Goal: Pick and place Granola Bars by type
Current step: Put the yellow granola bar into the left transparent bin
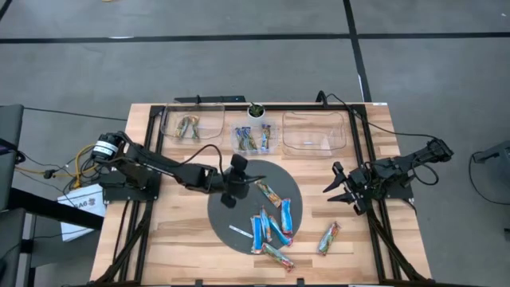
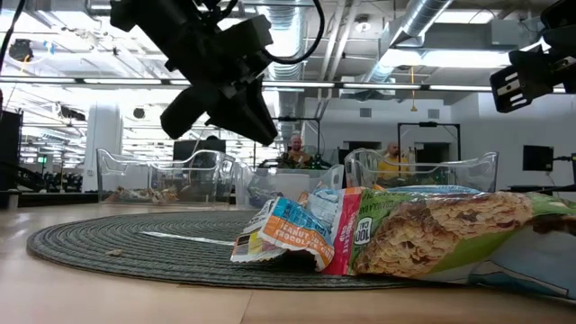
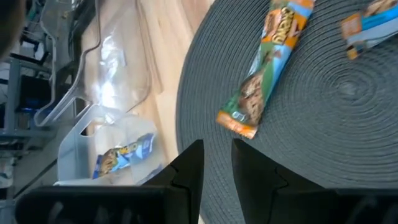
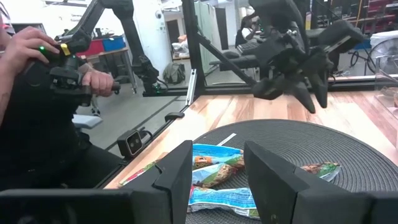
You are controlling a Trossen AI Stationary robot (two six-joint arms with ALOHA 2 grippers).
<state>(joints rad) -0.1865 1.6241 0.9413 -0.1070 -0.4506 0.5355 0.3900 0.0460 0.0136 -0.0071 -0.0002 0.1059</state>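
Granola Bars [image 1: 273,227] on round mat [image 1: 227,215] (left gripper [image 1: 237,182] empty above)

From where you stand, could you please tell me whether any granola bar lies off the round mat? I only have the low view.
Observer: Yes, one green-and-orange bar lies on the bare wood, to the right of the mat.
Operator: Thank you. Which bin has the blue ones?
Observer: The middle bin on the far edge holds blue bars.
Operator: And is the left hand carrying anything?
Observer: No, the left hand is open over the mat's edge, with nothing between its fingers.
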